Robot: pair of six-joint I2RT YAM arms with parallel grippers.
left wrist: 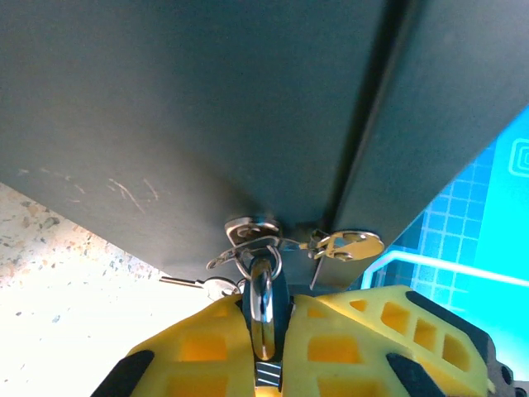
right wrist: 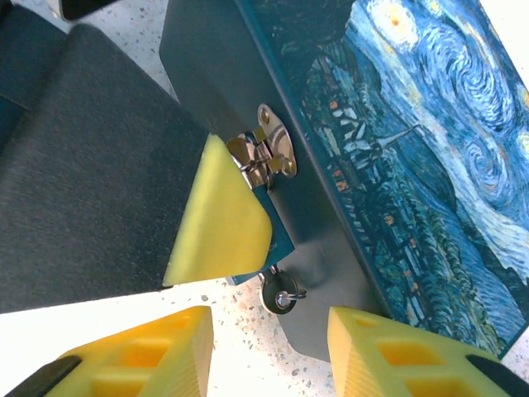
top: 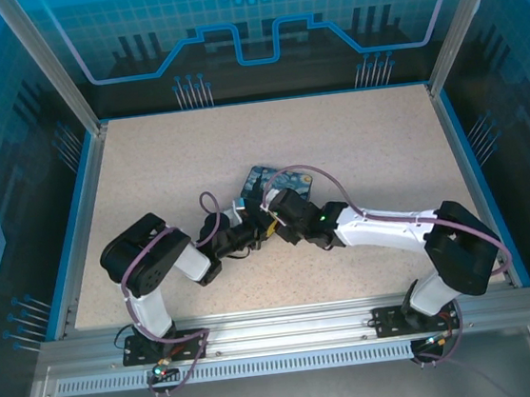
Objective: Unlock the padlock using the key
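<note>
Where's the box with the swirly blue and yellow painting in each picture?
Top external: the rectangular box with the blue-and-yellow swirly painting sits near the picture's centre.
Left wrist: its dark grey side spans the top and middle.
Right wrist: the box runs down the right half, painting towards the camera.
Shared landmark: the shiny metal clasp on its dark side, in both wrist views.

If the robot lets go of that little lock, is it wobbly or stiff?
Probably wobbly: the padlock hangs by its loop from the latch on the box, so it could swing. It looks like metal, so likely hard and heavy for its size. Its shine suggests it may be slippery, though the left tool pinches it.
</note>
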